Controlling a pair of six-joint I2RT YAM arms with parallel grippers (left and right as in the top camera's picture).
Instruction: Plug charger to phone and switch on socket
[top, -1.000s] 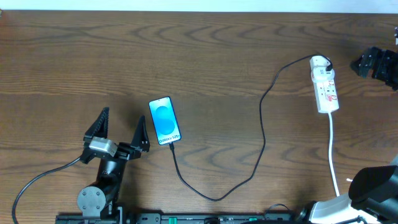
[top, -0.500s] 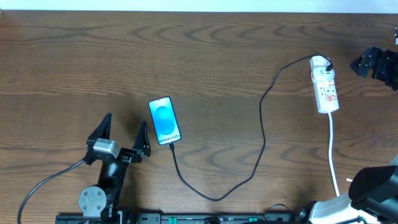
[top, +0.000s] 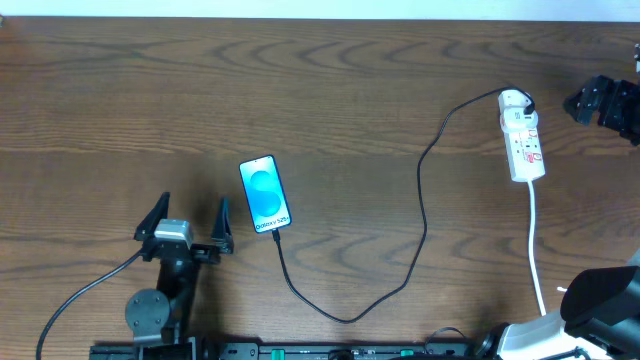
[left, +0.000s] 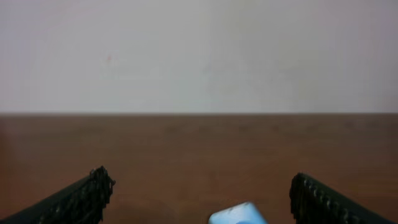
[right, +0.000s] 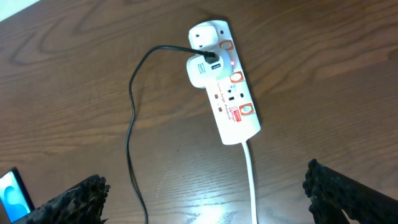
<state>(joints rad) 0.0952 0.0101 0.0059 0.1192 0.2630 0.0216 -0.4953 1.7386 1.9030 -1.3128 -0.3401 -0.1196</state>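
We find the phone (top: 265, 194) lying flat on the worktop (top: 350, 100), left of centre. The left jaws sit just to its left and a little nearer us, not touching it. The charger (top: 422, 200) meets the phone's near edge, runs toward us, loops to the right, then heads away to the adapter (right: 199, 73) on the far end of the socket (top: 522, 140). The socket lies lengthwise at the right side, and its cord (top: 537, 240) runs from its near end toward us. The right jaws stand further right, apart from the socket.

Wooden table (top: 320, 90) bears phone (top: 265, 194), charger (top: 422, 205) and socket (top: 522, 140).
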